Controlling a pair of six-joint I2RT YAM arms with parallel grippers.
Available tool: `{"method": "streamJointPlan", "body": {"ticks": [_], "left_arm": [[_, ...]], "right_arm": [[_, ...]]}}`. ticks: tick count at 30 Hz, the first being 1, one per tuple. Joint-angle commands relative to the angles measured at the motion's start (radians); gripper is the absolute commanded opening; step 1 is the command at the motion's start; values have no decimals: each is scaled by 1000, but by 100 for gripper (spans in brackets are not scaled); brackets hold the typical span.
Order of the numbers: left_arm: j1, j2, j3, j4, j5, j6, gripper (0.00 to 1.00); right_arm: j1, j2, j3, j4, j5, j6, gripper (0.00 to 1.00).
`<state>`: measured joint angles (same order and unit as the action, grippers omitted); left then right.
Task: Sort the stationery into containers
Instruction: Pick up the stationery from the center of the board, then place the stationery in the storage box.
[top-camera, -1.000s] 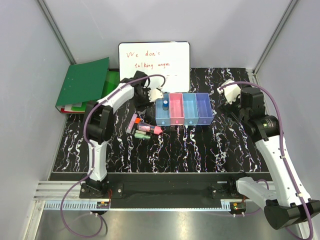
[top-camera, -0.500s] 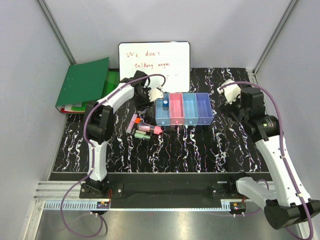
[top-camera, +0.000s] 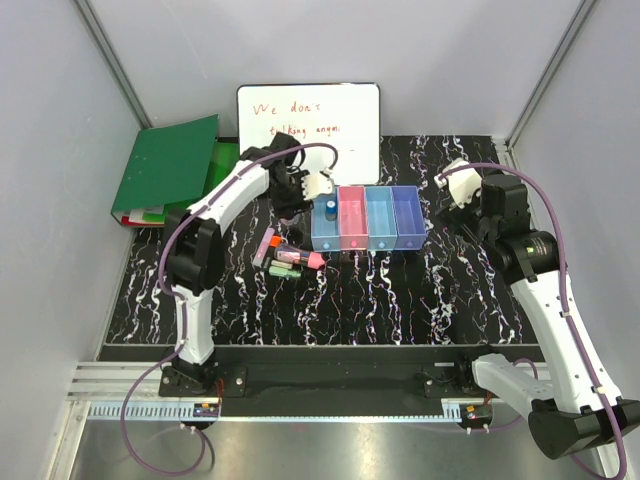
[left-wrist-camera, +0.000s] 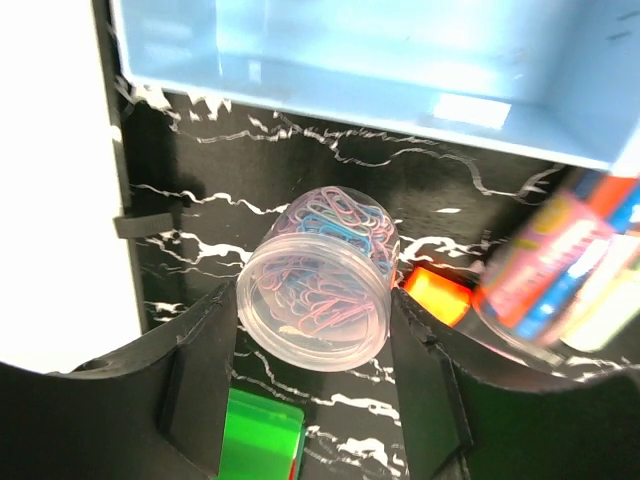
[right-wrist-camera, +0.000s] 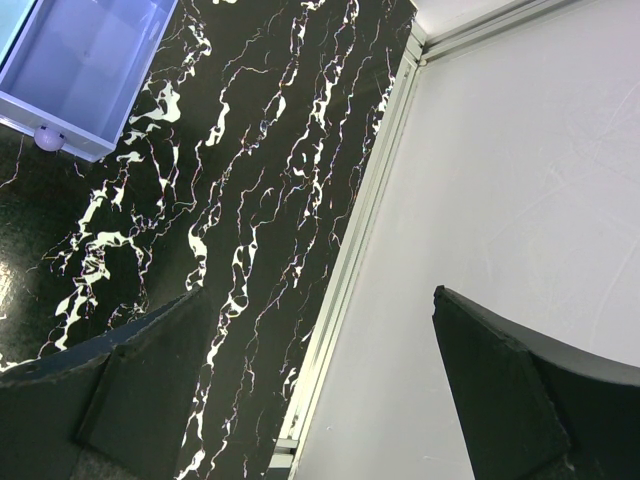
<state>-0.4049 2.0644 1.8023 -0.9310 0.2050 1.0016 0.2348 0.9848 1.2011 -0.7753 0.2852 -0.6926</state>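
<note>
okay, top camera first: i've got a black table (top-camera: 400, 290) veined in white, boxed in by plain grey walls (top-camera: 470, 70). a whiteboard (top-camera: 308, 118) with red writing leans at the back, and a green folder (top-camera: 165, 160) sits off the far left corner.

the bins (top-camera: 367, 218) stand in a row mid-table: light blue, pink, light blue, purple-blue. there's a blue-capped bottle (top-camera: 328, 208) upright in the leftmost one. loose markers (top-camera: 285, 255), pink, orange and pale green, lie in a small heap on the table just left of and nearer than the row.

now the left gripper (top-camera: 320, 186): it's reaching out to the far left corner of the first bin. on its wrist camera the two black fingers (left-wrist-camera: 205, 390) are closed in against either side of a clear round tub (left-wrist-camera: 315, 290) full of pastel paper clips. both pads touch its wall, and its flat end faces the lens. the light blue bin wall runs just beyond it. i can't tell from here whether the tub is off the table.

the right gripper (top-camera: 452, 185) hangs well to the right of the purple-blue bin. on its own camera the fingers (right-wrist-camera: 150, 370) are spread wide with nothing between them, just marble, the metal edge rail (right-wrist-camera: 350, 270) and wall below.
</note>
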Motion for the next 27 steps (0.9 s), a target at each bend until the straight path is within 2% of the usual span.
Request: {"method": "streamJointPlan", "body": {"ticks": [1,8,19,27], "left_arm": [[-34,-93,89,-49,36,43,0],[-78,-102,170,-107,54,61,0],[-192,-49,206,-120,57,51,0],[-213,-17,213,-120,54,42,0]], "right_arm": [[-3,-15,31,21,0,4,99],[-5,-23,25,21,-1,4,99],[-9,-25,25,22,0,2,99],[-11,-29,25,22,0,1,99]]}}
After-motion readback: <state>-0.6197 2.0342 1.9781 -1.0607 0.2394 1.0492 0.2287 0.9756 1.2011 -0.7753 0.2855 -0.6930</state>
